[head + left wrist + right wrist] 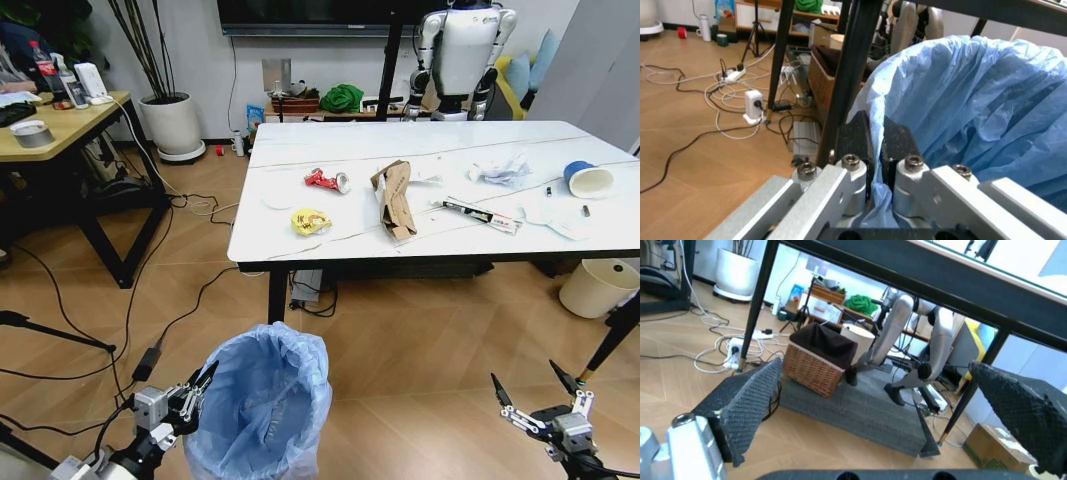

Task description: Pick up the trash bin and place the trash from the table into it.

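From the head view, the trash bin point(262, 405) stands on the wooden floor in front of the table point(450, 235), low and to the robot's left. The left gripper point(197, 392) sits right against the bin's left rim, so that arm is far nearer; the right gripper point(535, 395) hangs well apart on the other side, fingers spread and holding nothing. Up on the table lie the crushed red can point(327, 180), yellow wrapper point(310, 221), folded brown cardboard point(392, 198) and blue-and-white paper cup point(588, 178), all beyond and above the bin.

In the left wrist view, the left gripper's fingers point(860, 137) are pressed together, pinching the blue bag at the bin's rim.

In the right wrist view, the right gripper's pads point(750, 400) stand wide apart, facing under the table.
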Robot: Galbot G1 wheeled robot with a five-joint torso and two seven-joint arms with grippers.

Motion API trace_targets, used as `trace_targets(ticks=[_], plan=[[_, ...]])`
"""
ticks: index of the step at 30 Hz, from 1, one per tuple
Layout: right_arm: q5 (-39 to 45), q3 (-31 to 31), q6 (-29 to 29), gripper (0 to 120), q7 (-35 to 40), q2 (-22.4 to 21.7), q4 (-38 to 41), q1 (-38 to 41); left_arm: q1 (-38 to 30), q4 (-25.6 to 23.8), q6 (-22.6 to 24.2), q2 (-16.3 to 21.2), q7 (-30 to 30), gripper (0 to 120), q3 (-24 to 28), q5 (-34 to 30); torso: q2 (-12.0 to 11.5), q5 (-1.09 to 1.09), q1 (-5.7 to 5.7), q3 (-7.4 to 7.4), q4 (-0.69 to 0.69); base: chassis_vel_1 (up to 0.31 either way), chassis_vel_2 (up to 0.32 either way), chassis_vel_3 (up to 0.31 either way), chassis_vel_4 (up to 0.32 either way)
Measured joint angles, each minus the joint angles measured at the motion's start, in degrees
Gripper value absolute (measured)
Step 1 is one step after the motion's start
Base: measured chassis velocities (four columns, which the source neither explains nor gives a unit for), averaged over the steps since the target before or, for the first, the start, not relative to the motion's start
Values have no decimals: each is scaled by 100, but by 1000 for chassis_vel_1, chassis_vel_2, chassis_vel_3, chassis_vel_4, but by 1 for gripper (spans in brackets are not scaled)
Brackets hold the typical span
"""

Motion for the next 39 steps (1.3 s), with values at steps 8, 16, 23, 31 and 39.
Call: trace_targets(ticks=[8, 16, 23, 31, 39], plan=[[10, -1, -3, 100, -1, -19, -4, 2, 9, 0, 0, -12, 3, 0, 11, 41, 197, 0, 85, 111, 0, 0, 0, 0, 0], [163, -17, -73, 100, -1, -30, 41, -29, -14, -14, 10, -16, -1, 0, 12, 31, 404, 0, 171, 232, 0, 0, 0, 0, 0], [1201, -180, -708, 100, 31, -46, 496, -274, -17, -16, 11, -16, 4, 0, 0, -2, 583, -1, 242, 340, 0, 0, 0, 0, 0], [1648, -175, -1020, 100, -57, -104, 717, -375, -40, 6, 11, -31, 11, 0, 14, -15, 789, 0, 327, 462, 0, 0, 0, 0, 0], [1219, -107, -802, 100, -102, -91, 551, -317, -43, 9, 11, -44, 18, 0, 24, -22, 998, 0, 415, 584, 0, 0, 0, 0, 0]])
